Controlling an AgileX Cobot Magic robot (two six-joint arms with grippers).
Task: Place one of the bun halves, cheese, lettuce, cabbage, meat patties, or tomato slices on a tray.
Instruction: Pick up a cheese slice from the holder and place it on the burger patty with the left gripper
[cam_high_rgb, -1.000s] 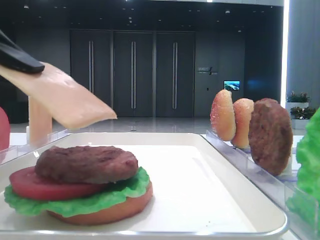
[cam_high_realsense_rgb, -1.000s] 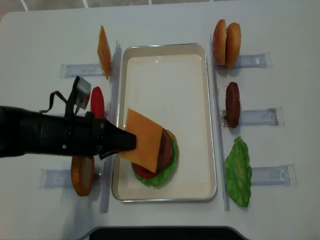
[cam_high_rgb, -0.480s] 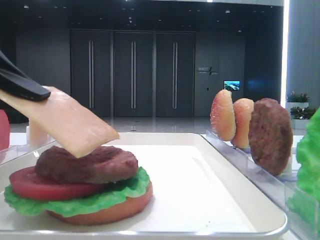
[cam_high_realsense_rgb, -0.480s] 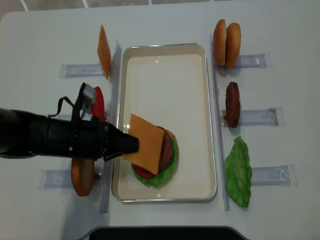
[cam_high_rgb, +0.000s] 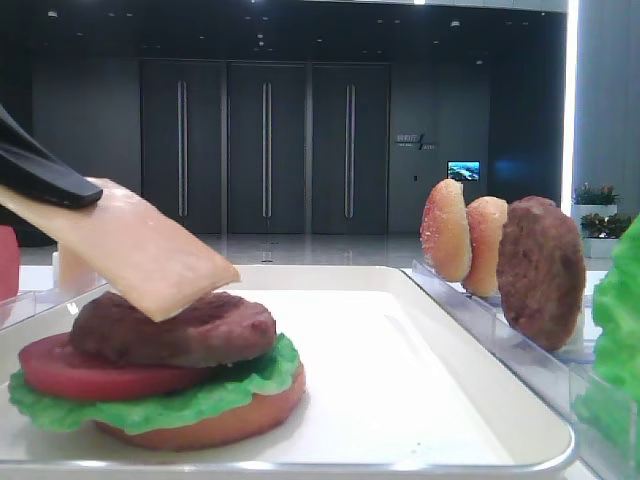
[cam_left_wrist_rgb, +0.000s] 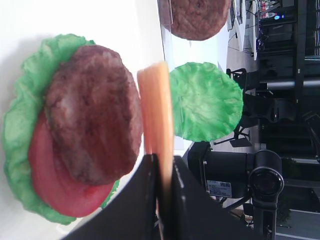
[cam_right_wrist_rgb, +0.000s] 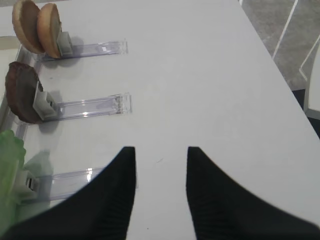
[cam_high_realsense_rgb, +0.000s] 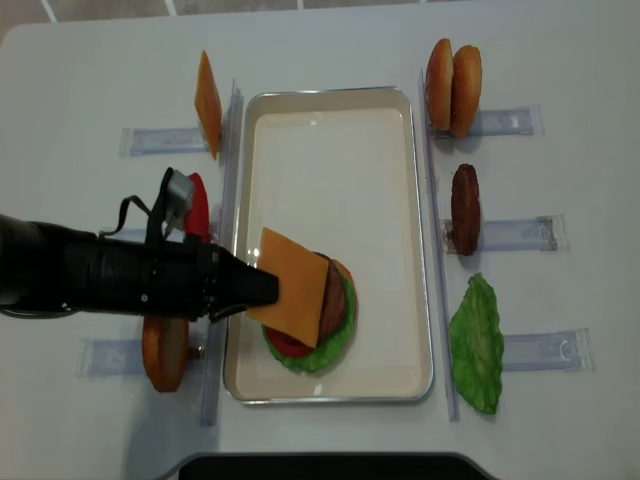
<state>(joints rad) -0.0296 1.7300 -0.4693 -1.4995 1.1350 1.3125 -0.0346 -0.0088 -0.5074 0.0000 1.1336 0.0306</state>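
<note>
Left gripper (cam_high_realsense_rgb: 268, 288): clamped on one edge of the cheese (cam_high_realsense_rgb: 292, 287), reaching in from the left side of the tray (cam_high_realsense_rgb: 330, 120).
Cheese: held tilted, its free end low over the meat patty (cam_high_rgb: 175, 328) that tops the stack; contact cannot be told.
Stack: bun half (cam_high_rgb: 215, 420) at the bottom, lettuce (cam_high_rgb: 140, 402), tomato slice (cam_high_rgb: 70, 368), then patty, at the tray's near-left part.
Right gripper (cam_right_wrist_rgb: 160, 155): jaws apart, holding nothing, over bare table (cam_right_wrist_rgb: 210, 90).
Right holders: two bun halves (cam_high_realsense_rgb: 452, 73), one patty (cam_high_realsense_rgb: 464, 208), one lettuce leaf (cam_high_realsense_rgb: 477, 342).
Left holders: another cheese slice (cam_high_realsense_rgb: 207, 103), a tomato slice (cam_high_realsense_rgb: 196, 208), a bun half (cam_high_realsense_rgb: 164, 352).
</note>
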